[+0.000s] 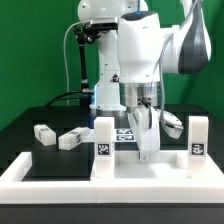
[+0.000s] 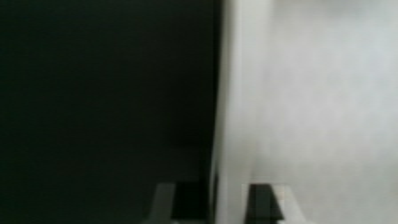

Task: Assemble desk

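Observation:
The white desk tabletop lies flat near the front. Two white leg blocks with tags stand upright on it, one toward the exterior view's left and one toward its right. My gripper points straight down between them, its tips at the panel. In the wrist view my gripper is partly open. One fingertip is over the dark table and the other over a white surface, with that surface's straight edge running between them. The tabletop's rim shows as held.
Two loose leg blocks lie on the black table at the exterior view's left, and another sits behind my gripper. The marker board lies behind the tabletop. A low white U-shaped wall borders the front.

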`<state>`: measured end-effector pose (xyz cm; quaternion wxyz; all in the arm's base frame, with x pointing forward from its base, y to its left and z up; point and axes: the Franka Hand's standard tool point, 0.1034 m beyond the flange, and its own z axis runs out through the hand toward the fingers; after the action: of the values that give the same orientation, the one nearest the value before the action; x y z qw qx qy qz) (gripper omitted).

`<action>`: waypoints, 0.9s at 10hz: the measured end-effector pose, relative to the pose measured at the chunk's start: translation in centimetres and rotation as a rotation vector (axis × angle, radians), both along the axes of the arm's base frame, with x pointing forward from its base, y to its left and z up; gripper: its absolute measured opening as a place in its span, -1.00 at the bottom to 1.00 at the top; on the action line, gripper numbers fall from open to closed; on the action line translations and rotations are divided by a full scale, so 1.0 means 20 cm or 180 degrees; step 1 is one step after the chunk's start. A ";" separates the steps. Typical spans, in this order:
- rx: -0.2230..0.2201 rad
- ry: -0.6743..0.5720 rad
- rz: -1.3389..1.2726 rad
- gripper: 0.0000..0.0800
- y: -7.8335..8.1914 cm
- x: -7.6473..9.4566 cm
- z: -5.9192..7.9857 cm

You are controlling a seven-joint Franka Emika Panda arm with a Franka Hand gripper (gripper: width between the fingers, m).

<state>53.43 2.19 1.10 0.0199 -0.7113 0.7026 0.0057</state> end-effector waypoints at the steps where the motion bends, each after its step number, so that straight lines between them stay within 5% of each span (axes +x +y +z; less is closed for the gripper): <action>1: -0.0001 0.0003 -0.0003 -0.84 0.00 0.00 0.00; 9: -0.0019 -0.0027 0.0076 -0.84 -0.02 -0.01 0.00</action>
<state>53.19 1.81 1.15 0.0207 -0.7197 0.6940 0.0008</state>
